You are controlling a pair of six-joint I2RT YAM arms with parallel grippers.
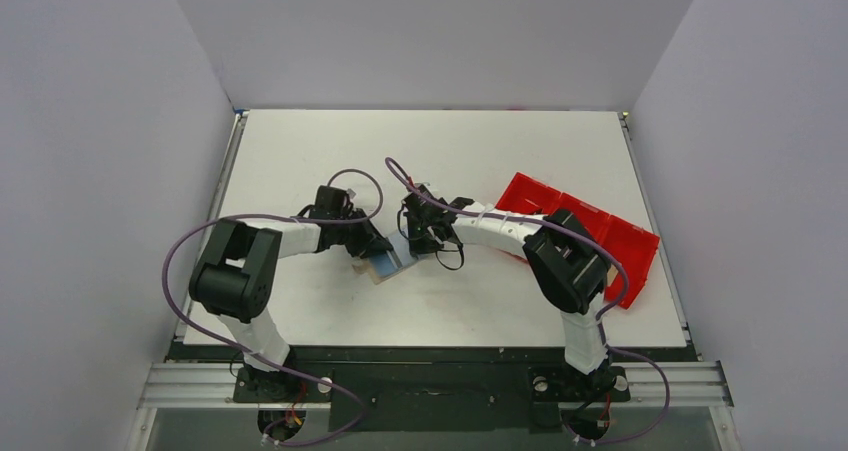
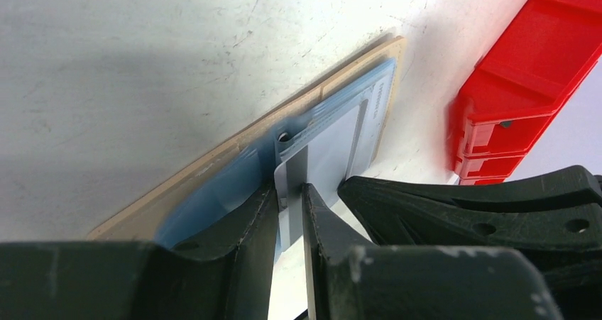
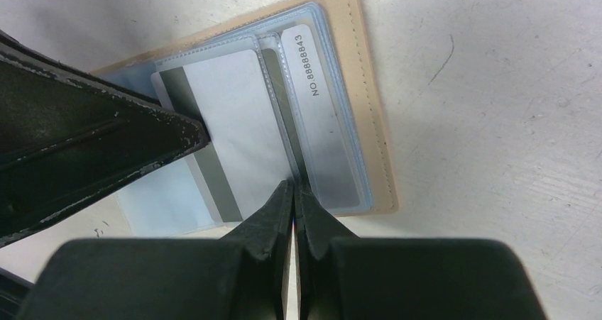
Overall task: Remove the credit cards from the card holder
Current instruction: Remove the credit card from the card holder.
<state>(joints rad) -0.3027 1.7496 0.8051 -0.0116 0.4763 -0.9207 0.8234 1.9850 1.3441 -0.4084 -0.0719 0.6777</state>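
The left hand reaches in from the left. Its fingers stand narrowly apart with a corner of one of the credit cards in the gap, and I cannot tell whether they grip it. The card holder lies open and flat on the white surface between the two hands, clear sleeves facing up. One pale grey card with a dark stripe sticks out of the left sleeve, and another bearing a printed number sits in the right sleeve. The right hand has its fingers pressed together, tips down on the sleeves near the fold. A red tray lies far right, well apart from the holder.
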